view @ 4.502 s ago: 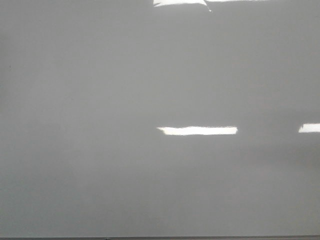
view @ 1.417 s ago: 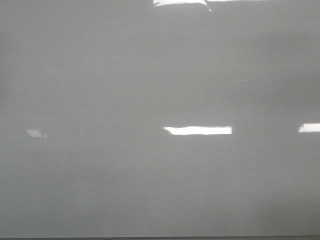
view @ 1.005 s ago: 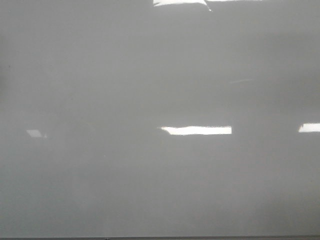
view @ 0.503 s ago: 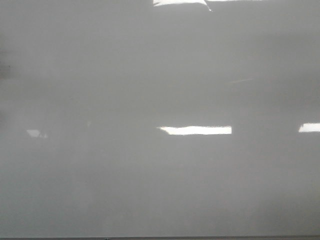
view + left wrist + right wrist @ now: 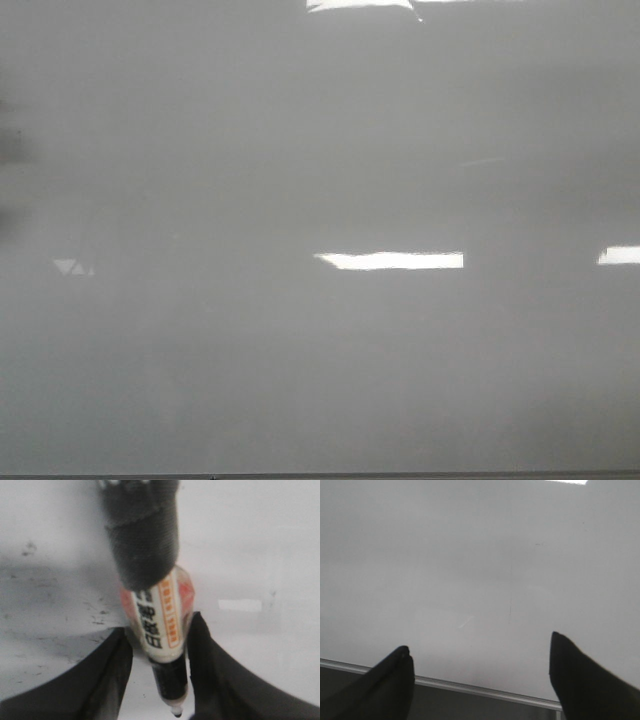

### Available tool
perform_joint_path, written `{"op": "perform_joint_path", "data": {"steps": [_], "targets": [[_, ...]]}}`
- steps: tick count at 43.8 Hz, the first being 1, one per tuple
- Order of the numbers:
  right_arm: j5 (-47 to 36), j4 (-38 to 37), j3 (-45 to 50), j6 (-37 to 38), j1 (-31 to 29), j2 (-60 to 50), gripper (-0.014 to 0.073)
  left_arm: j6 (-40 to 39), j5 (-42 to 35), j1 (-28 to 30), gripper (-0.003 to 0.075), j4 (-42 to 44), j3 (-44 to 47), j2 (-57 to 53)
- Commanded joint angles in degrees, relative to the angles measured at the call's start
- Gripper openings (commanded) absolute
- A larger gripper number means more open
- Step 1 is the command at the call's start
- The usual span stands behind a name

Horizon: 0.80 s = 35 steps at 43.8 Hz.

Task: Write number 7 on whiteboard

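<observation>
The whiteboard [image 5: 300, 350] fills the front view, glossy pale grey with bright light reflections; no number 7 shows on it. It also shows in the left wrist view [image 5: 260, 545] and the right wrist view [image 5: 470, 555]. My left gripper [image 5: 160, 630] is shut on a white marker [image 5: 160, 620] with orange label and black cap end; its tip [image 5: 176, 712] points at the board. My right gripper [image 5: 480, 652] is open and empty over the board's lower edge. Neither gripper shows clearly in the front view.
A dark blurred shape [image 5: 10, 150] sits at the left edge of the front view. The board's metal frame edge [image 5: 470, 687] runs under my right fingers. Faint smudges [image 5: 30, 550] mark the board by the marker.
A dark blur has grown at the left edge of the front view. A small reflection at the lower left appeared and shifted shape. The board stays blank.
</observation>
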Motion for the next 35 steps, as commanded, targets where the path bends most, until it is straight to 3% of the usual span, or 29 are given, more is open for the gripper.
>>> {"op": "perform_joint_path", "data": {"steps": [1,13,25,35], "targets": [[-3.79,-0.77,-1.58,-0.56,0.05,0.49,0.0579,-0.48,-4.72,-0.26,0.0205,0.01,-1.78,-1.18],[-4.13,-0.77,-1.58,-0.56,0.05,0.49,0.0579,-0.48,-2.14,-0.26,0.0069,0.01,-1.93,-2.64],[-4.74,-0.77,-2.08,-0.56,0.05,0.49,0.0579,1.99,11.86,-0.43,-0.0013,0.01,-5.52,-11.18],[0.42,-0.77,-5.10,-0.56,0.05,1.13,0.0579,13.45,28.96,-6.13,-0.0020,-0.14,-10.71,-16.27]]}}
